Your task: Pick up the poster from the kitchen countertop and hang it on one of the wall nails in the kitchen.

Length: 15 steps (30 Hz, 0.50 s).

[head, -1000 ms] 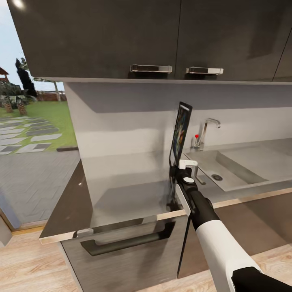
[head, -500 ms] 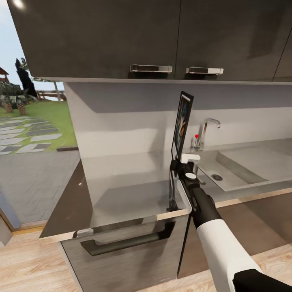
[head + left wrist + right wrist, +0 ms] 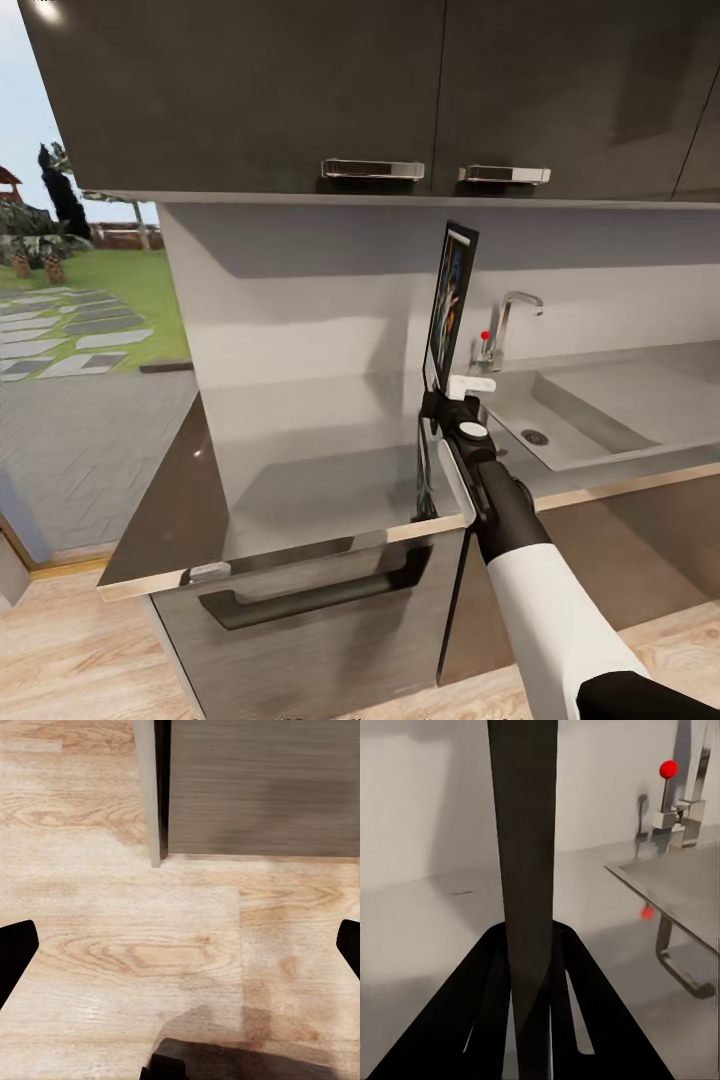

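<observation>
Poster stands upright and edge-on in my right pincer, clamped at its bottom edge, lifted above the table just beside the sink and tap. My left pincer hangs open over wooden floor.

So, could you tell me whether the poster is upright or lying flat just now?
Upright: the poster stands on edge above the kitchen countertop, clamped at its bottom edge by the right gripper.
</observation>
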Motion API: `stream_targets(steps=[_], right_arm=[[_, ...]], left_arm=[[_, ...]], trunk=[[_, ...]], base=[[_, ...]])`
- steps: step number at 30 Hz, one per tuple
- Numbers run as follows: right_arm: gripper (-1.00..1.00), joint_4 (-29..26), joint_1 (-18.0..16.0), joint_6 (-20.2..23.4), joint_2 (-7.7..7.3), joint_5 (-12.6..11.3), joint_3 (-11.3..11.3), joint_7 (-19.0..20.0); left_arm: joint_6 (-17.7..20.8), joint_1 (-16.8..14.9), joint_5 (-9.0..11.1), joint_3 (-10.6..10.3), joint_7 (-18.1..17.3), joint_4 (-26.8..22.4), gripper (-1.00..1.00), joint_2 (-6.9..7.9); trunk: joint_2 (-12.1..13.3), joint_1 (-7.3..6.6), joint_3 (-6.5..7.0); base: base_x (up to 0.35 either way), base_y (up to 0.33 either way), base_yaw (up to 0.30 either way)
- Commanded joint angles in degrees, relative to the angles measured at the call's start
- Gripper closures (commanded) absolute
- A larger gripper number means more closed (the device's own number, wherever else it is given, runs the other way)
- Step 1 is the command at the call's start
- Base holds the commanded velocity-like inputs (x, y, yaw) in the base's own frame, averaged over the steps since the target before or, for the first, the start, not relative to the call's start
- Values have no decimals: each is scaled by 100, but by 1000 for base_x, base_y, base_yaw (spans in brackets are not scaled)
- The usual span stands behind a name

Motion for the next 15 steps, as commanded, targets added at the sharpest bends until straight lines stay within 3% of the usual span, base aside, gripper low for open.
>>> stream_targets(steps=[1,15], right_arm=[[100,-10,5,33,-3,-30,14,-43],[100,-290,242,48,-5,-38,21,-36]], left_arm=[[-6,1,2,26,-45,-6,-100,-4],[-6,1,2,27,-45,-6,-100,-4]], trunk=[[-3,-1,-5],[-3,-1,-5]], base=[[-156,0,0],[-300,0,0]])
